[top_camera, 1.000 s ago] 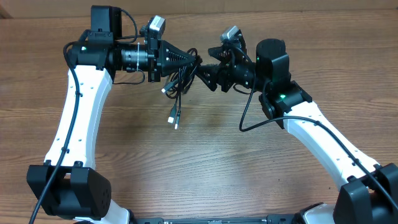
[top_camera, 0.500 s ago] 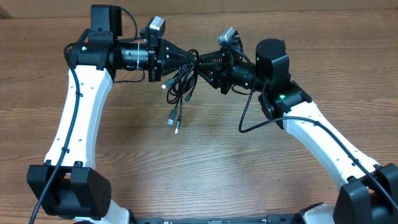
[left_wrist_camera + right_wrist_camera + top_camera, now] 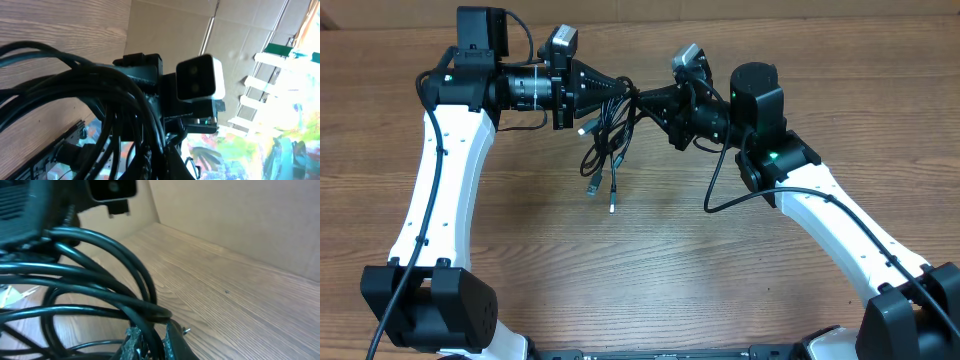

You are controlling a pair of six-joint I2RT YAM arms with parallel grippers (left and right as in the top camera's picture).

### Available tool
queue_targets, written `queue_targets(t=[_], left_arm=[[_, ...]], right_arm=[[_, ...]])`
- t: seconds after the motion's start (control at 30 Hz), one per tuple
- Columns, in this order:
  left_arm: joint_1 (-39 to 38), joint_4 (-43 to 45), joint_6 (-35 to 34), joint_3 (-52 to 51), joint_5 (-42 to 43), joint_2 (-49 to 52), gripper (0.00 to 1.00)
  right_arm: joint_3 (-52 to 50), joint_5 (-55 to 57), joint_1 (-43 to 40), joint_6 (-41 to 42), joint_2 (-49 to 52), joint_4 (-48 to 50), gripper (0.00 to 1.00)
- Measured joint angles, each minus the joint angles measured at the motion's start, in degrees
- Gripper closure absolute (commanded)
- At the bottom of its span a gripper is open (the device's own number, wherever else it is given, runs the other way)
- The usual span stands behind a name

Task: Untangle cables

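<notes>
Looking at the fingertips first: in the right wrist view, the right gripper (image 3: 147, 342) has its jaws drawn close, w/ one black cord running down between them. We read that as a pinch on a strand of the cables (image 3: 95, 275), whose loops crowd the frame just above the tips. The left gripper (image 3: 620, 88) is clamped tight on the same bundle. Its own wrist view is crowded with cord on the left, and we can't make out the fingers there.

From overhead, the two grippers meet almost nose to nose at the top of the clump, the left coming in from its side and the right from the opposite one. The rest of the bundle trails down toward us, ending in about four plug ends (image 3: 590, 187), at least one silver-tipped. We can't tell whether those tips touch the table (image 3: 680, 260).

Why held this way (our judgement only):
- Two grips set close together on one knot should let the arms draw apart and pull a single strand free of the rest.
- Holding the clump by its top lets the loose ends fall away, so it's easier to see which cord crosses which.
- Risk: a pull may tighten the loops rather than open them.

Surface: brown wood-grain tabletop, matte, no visible marks near the cables.

Room: a cardboard wall (image 3: 240, 225) stands along the table's far edge. Past it, the left wrist view shows a white rack (image 3: 270, 95) and bright colour, too washed out to identify.
</notes>
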Motion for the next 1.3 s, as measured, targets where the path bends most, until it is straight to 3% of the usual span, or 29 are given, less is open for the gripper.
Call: queue_targets(t=[0.53, 1.03, 1.3], left_arm=[[0.0, 0.1, 0.0, 0.0, -0.4, 0.0, 0.96], [-0.1, 0.4, 0.1, 0.0, -1.7, 0.0, 0.96], [-0.5, 0.4, 1.2, 0.0, -1.8, 0.0, 0.96]], right_arm=[[0.0, 19.9, -1.8, 5.5, 0.0, -5.2, 0.90], [0.0, 22.5, -13.5, 13.5, 0.0, -12.7, 0.92], [0.0, 22.2, -14.6, 14.1, 0.0, -15.2, 0.93]])
